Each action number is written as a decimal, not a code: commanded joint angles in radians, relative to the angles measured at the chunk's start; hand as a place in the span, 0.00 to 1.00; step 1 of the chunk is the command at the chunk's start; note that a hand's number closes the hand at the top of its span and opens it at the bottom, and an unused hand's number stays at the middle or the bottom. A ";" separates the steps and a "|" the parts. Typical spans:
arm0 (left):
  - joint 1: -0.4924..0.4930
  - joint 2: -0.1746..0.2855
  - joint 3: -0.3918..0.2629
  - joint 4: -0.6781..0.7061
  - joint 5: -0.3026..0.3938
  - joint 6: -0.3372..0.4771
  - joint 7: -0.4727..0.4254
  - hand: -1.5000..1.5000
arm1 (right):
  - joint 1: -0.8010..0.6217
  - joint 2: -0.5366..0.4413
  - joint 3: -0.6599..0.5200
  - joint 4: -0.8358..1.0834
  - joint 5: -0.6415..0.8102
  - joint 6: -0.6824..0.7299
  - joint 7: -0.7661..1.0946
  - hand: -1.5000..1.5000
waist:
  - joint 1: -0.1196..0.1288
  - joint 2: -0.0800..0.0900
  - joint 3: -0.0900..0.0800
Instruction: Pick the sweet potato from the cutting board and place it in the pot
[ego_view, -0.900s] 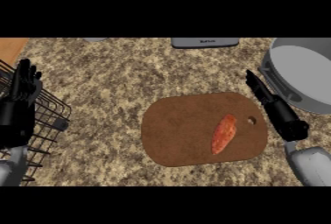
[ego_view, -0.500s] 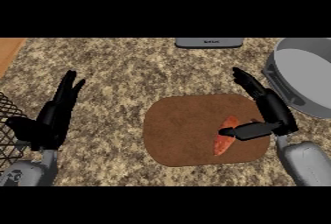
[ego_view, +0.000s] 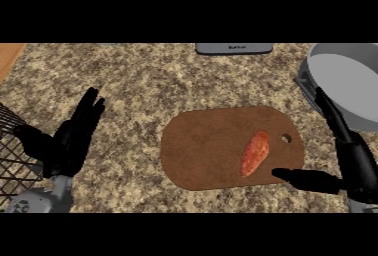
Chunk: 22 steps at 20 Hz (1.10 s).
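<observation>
1. Orange sweet potato (ego_view: 255, 152) lies tilted on the wooden cutting board (ego_view: 203, 155), head view; grey pot (ego_view: 347, 82) stands upper right.
2. Right hand (ego_view: 357, 161), fingers released and empty, sits at the board's right edge; it would do best closing across the sweet potato's narrow width.
3. Left hand (ego_view: 72, 137) rests open, left.
</observation>
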 joint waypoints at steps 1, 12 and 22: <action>-0.051 0.024 0.028 -0.028 0.009 0.019 0.096 0.50 | 0.074 -0.150 -0.022 -0.187 0.100 0.025 0.204 0.00 | -0.005 0.000 -0.002; -0.018 -0.006 0.013 0.012 -0.006 -0.046 0.006 0.50 | -0.033 -0.459 -0.129 -0.466 -0.121 0.404 0.805 0.00 | 0.038 0.014 -0.003; 0.017 -0.040 0.011 -0.049 -0.053 -0.038 0.043 0.50 | -0.273 -0.323 0.052 -0.384 -0.136 0.468 1.154 0.00 | 0.048 0.012 0.000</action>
